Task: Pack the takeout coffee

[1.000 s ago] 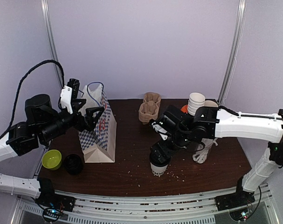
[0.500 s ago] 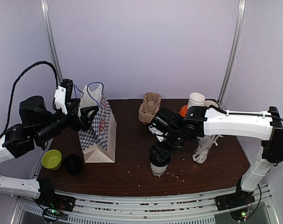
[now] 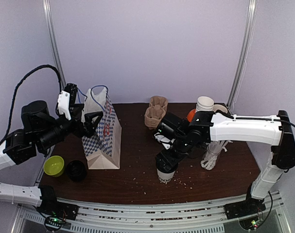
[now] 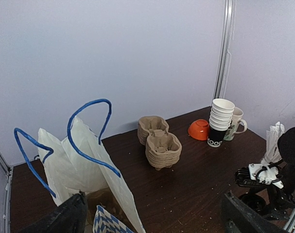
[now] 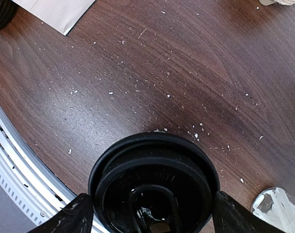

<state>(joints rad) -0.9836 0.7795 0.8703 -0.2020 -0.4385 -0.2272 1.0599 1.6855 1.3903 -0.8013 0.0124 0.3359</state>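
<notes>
The coffee cup (image 3: pixel 165 171), white with a black lid, stands on the table's near middle. My right gripper (image 3: pixel 167 159) is straight above it. In the right wrist view the black lid (image 5: pixel 154 179) sits between my two fingers (image 5: pixel 74 218), which lie against its sides. The stack of brown pulp carrier trays (image 3: pixel 155 110) stands at the back and shows in the left wrist view (image 4: pixel 159 143). My left gripper (image 3: pixel 86 120) is open with its jaws wide apart at the top of the checked bag (image 3: pixel 102 136). One fingertip (image 4: pixel 60 218) is at the bag's open mouth (image 4: pixel 84 194).
A stack of paper cups (image 3: pixel 204 107), an orange bowl (image 4: pixel 199 128) and a mug (image 4: pixel 237 121) stand at the back right. A glass of white straws (image 3: pixel 213 155) is right of the cup. A green bowl (image 3: pixel 54 165) and black lids (image 3: pixel 76 170) sit left of the bag.
My left gripper drew back a little to the left at the bag's top. My right forearm swung slightly while its gripper stayed over the cup. The cup has not moved.
</notes>
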